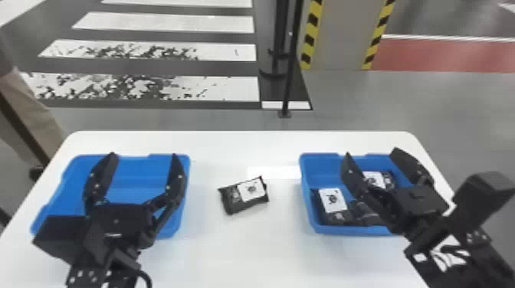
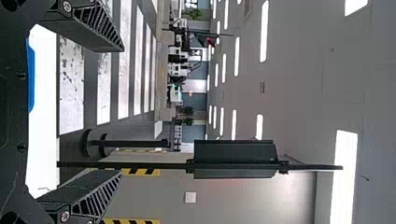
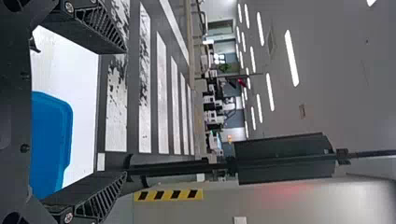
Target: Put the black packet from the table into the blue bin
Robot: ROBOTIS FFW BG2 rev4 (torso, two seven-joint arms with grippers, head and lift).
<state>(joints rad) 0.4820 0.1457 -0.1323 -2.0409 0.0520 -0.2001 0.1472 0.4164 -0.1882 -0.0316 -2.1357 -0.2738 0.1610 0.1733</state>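
The black packet (image 1: 234,205) lies on the white table (image 1: 245,252), between the left blue bin (image 1: 134,172) and the right blue bin (image 1: 322,172) — the latter holding similar packets (image 1: 337,218). Left gripper (image 1: 143,154) and right gripper (image 1: 371,151) overlap these in view — jaws spread wide.

The head view is looking forward and down from above the white table (image 1: 237,252), whose surface is spreading across the lower frame. Both wrist views, turned sideways, are facing outward from near the table, taking in the distant ceiling (image 2: 303,84). All three are sharing the table, striped floor (image 1: 164,23) and dark pole (image 1: 292,57).
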